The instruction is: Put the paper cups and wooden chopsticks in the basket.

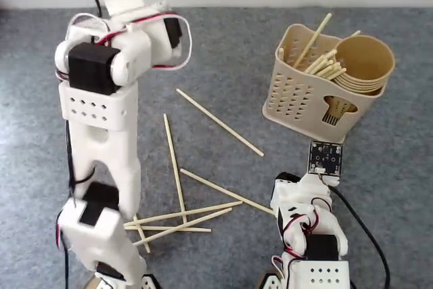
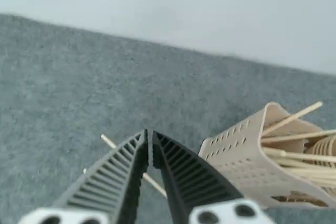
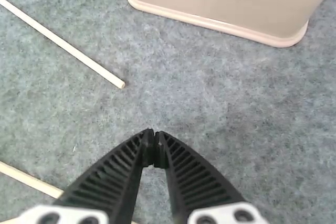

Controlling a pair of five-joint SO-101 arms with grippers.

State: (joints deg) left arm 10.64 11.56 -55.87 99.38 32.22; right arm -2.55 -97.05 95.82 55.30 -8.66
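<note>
Where the loose chopsticks (image 1: 174,160) lie: flat on the grey carpet (image 1: 230,45) left of the basket (image 1: 298,93). Three singles are spread apart, and a crossed heap (image 1: 179,220) sits at the near edge, beside the left arm (image 1: 101,140).
Basket contents: paper cups (image 1: 365,62) are nested in the right part. A sheaf of chopsticks (image 1: 323,64) leans beside them, ends poking out over the rim.
Left claw (image 2: 149,140): closed tip to tip with nothing in it, raised over the far left of the carpet.
Right claw (image 3: 154,142): closed and empty over bare carpet on the near side of the basket. The end of the diagonal chopstick (image 3: 63,45) lies close on its left.
Handling: each stick looks very light, stiff and thin. Smooth wood lying flush on carpet leaves little to get under, so it may roll or slip from ribbed fingers.
Where to grip: probably across the stick near mid-length, so it hangs level. A single stick looks easier than one from the heap.
In the way: the heap's sticks cross and touch, so lifting one may drag its neighbours. The left arm's lower links stand right beside the heap.
At the basket: the jutting sticks and the cups crowd the mouth, so a new stick likely has to go in end-down on the left. The basket looks light enough to be nudged.
</note>
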